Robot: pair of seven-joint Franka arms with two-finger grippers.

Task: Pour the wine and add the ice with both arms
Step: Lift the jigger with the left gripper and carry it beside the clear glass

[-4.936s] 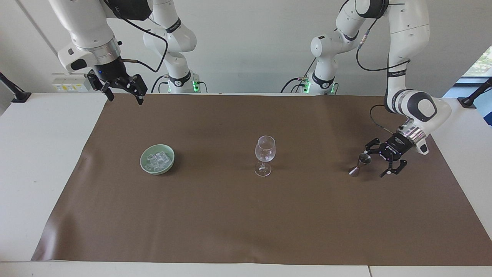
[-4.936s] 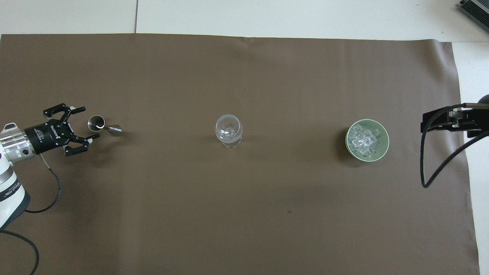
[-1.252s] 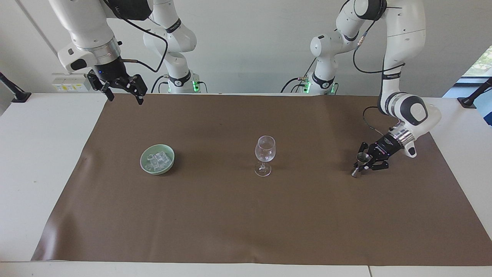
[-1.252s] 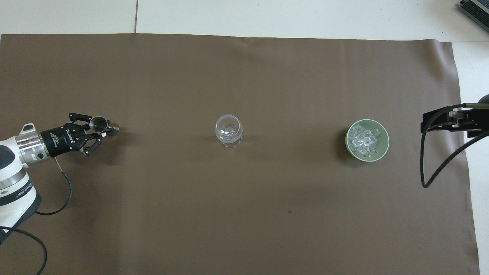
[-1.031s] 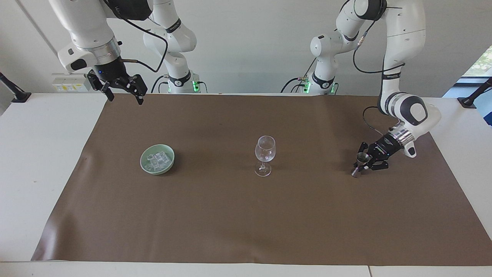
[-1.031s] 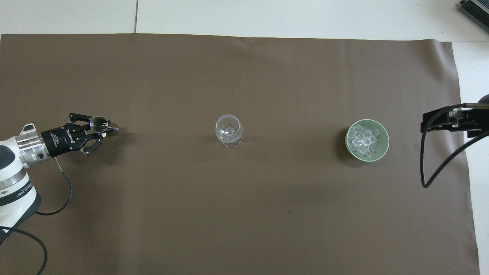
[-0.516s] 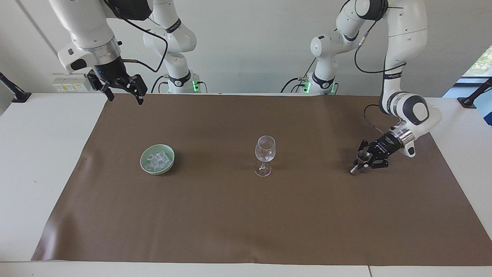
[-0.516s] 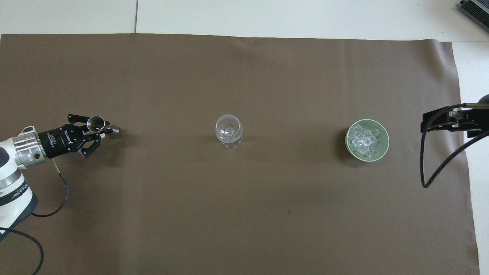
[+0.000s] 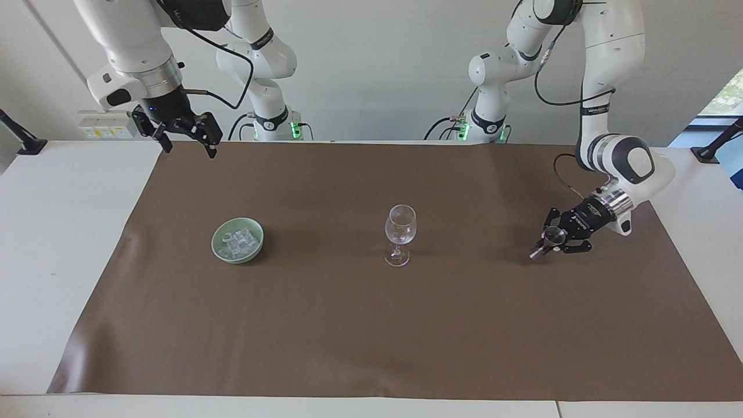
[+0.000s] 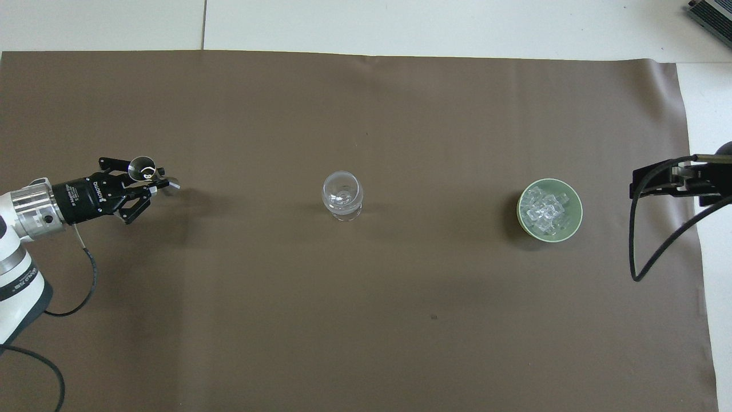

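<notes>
Right gripper (image 9: 184, 141) waits, fingers apart and empty, above the counter's (image 9: 52, 244) robot-side edge. Ice (image 9: 237, 242) fills the green bowl (image 9: 219, 251); an upright wine glass (image 9: 400, 233) follows. Left gripper (image 9: 551, 242) clamps the upright metal jigger (image 9: 545, 242). Pouring step: carry it over the glass next.

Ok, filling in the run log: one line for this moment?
left gripper: shut on jigger, lifting off brown mat | right gripper: open, waiting above mat edge | wine glass: empty | ice: in green bowl

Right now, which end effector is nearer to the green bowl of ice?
Right. The right end effector hangs above the cloth's edge near the green bowl; the left end effector holds the metal jigger toward the table's other end.
</notes>
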